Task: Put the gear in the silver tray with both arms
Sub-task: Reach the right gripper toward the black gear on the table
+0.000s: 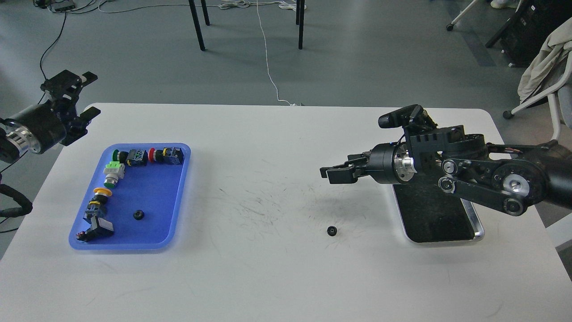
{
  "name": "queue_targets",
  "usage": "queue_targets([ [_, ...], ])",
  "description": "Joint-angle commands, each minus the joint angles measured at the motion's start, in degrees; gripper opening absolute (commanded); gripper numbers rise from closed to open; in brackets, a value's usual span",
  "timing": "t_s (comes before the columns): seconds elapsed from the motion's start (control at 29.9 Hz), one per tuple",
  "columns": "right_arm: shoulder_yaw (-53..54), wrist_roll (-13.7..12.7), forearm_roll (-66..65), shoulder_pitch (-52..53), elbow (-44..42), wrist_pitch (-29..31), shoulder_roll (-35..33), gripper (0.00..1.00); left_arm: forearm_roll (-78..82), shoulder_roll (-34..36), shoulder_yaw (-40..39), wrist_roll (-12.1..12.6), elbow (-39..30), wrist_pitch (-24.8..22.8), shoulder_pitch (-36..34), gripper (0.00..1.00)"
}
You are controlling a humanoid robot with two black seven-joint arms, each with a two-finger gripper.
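Your right claw point(333, 172) hangs above the white counter point(277, 277), left of the silver tray point(478, 226), its fingers apart and holding nothing. The right arm point(487, 179) crosses over the tray's far half and hides it; the dark bottom of the near half shows bare. The small black gear point(331, 230) lies on the counter among dark scuff marks, nearer you than the claw and well apart from the tray's left rim.

Your left claw point(80, 100) is up at the counter's far left corner, fingers spread, empty. Just beside it on the counter sits the blue plastic tray point(174, 223), with a second black gear point(138, 214) on its floor and push-button switches point(143, 156) lined along its far and left walls. You will find no readable label or writing on any of these.
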Motion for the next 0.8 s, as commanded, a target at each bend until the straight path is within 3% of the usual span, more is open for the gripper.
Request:
queue_targets([
  [0.0,-4.9,1.6,-2.6,1.9,-0.3,0.0,2.0,0.95,0.0,0.0,0.1,0.0,0.1,0.0,-0.1,0.98],
  [0.4,-15.0,9.7,-5.4,9.7,0.4,2.4,5.5,0.88,0.1,-0.2,0.2,0.0,0.3,0.0,0.1,0.98],
  [0.77,-18.6,12.6,-7.2,13.0,1.1,6.3,7.8,0.86,0.0,-0.2,0.1,0.0,0.3,0.0,0.2,0.98],
])
